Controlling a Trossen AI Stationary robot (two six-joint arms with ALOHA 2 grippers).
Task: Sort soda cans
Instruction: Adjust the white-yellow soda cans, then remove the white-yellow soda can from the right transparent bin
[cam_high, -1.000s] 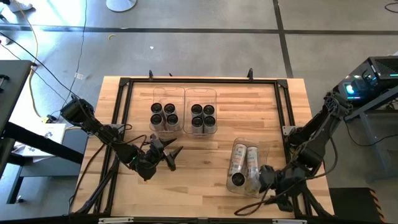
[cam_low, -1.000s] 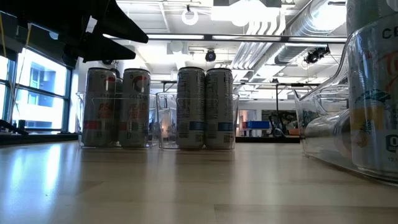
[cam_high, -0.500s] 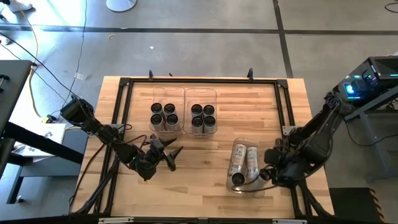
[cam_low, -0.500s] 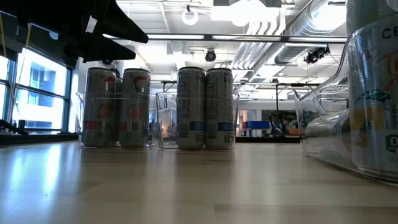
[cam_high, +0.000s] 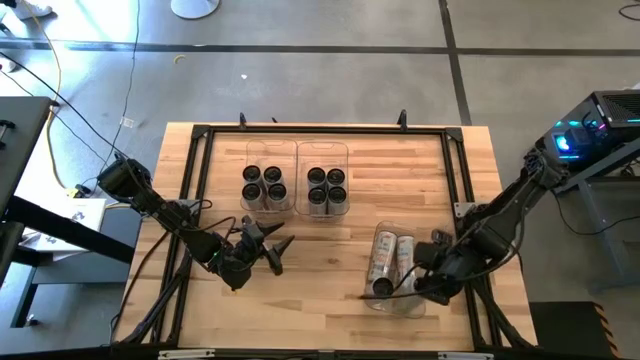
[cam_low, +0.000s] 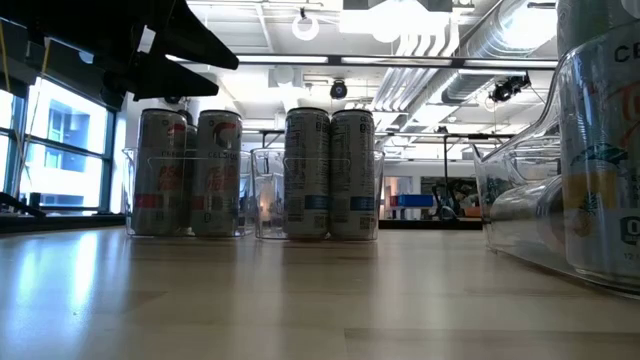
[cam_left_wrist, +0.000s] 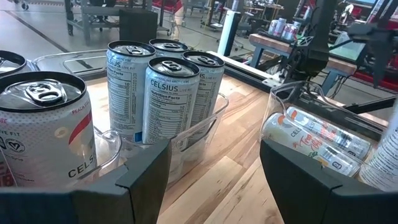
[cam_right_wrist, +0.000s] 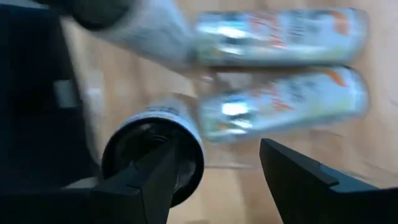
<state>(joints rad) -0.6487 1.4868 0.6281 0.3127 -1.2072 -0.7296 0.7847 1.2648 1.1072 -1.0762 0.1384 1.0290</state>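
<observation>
Eight soda cans stand upright in two clear bins at the far middle: four in the left bin (cam_high: 265, 185) and four in the right bin (cam_high: 326, 187). A third clear bin (cam_high: 396, 300) at the near right holds two cans lying on their sides (cam_high: 395, 255) and two upright cans (cam_high: 382, 289). My left gripper (cam_high: 276, 250) stands open near the two far bins, pointing at them (cam_left_wrist: 214, 180). My right gripper (cam_right_wrist: 214, 180) is open above the third bin (cam_high: 415, 280), pointing steeply down, beside the upright cans (cam_right_wrist: 152, 155).
A black frame (cam_high: 200, 135) runs round the table top. Bare wood lies between the far bins and the near edge (cam_high: 320, 280). In the low view the two far bins (cam_low: 255, 175) stand mid-table and the third bin's wall (cam_low: 520, 220) fills the right side.
My right gripper has swung from the table's near right corner toward the far edge and in over the third bin, and has tipped to point more steeply down. Its fingers stay open. The cans and bins have not moved.
</observation>
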